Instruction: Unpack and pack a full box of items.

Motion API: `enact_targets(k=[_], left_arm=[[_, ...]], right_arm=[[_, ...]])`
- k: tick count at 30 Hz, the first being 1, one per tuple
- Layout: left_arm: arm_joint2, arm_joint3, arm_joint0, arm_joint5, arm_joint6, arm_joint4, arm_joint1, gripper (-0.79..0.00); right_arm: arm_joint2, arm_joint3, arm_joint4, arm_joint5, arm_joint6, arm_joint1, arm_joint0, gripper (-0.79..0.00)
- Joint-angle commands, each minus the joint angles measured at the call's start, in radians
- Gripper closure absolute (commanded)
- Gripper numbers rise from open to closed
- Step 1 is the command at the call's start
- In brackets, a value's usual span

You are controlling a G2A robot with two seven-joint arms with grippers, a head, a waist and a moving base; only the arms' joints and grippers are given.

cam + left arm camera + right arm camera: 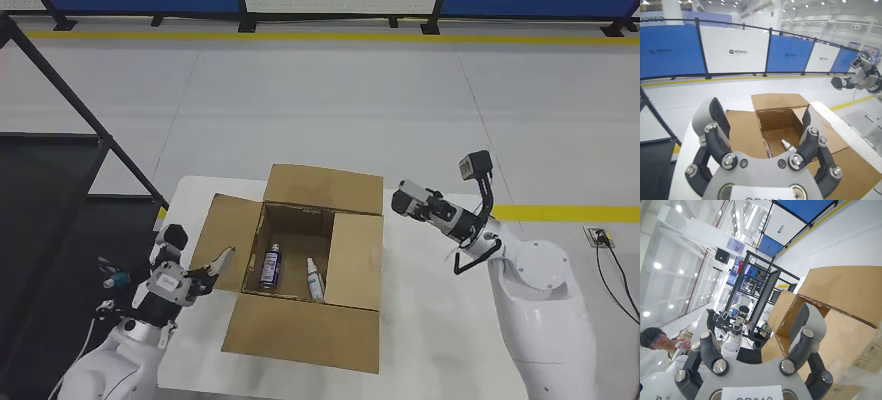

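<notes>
Two bottles lie inside the open box (352,262): a dark bottle (270,266) and a white bottle (314,279). Your left pincer (215,265) is spread wide and empty just beside the left flap. Your right pincer (405,197), equally spread and empty, hangs near the far flap's right edge. Bare tabletop (430,320) lies right of the box.

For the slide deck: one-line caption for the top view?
Opened cardboard box on white table, dark bottle and white bottle inside; left pincer and right pincer open beside it.
</notes>
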Motion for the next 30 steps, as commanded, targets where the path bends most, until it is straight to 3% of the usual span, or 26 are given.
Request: enact_targets(k=[1, 4, 16, 19, 25, 30], left_arm=[[0.065, 0.036, -0.064, -0.007, -0.092, -0.062, -0.003, -0.785], [0.128, 0.093, -0.144, -0.019, -0.228, -0.194, -0.007, -0.785], [0.128, 0.093, -0.144, -0.019, -0.228, -0.194, -0.007, -0.785], [0.143, 0.115, -0.147, -0.041, -0.266, -0.267, -0.007, -0.785], [0.228, 0.253, -0.285, -0.007, -0.435, -0.53, -0.017, -0.785], [0.321, 0.445, -0.438, 0.018, -0.575, -0.747, -0.034, -0.785]], right_arm=[[0.025, 0.006, -0.016, 0.0, 0.031, 0.01, -0.011, -0.785], [0.045, 0.026, -0.04, 0.037, 0.036, 0.019, -0.017, -0.785], [0.045, 0.026, -0.04, 0.037, 0.036, 0.019, -0.017, -0.785], [0.038, 0.019, -0.034, 0.036, 0.016, 0.019, -0.024, -0.785], [0.066, 0.032, -0.06, -0.058, 0.149, 0.045, -0.01, -0.785], [0.127, 0.07, -0.071, -0.118, 0.218, 0.071, -0.026, -0.785]])
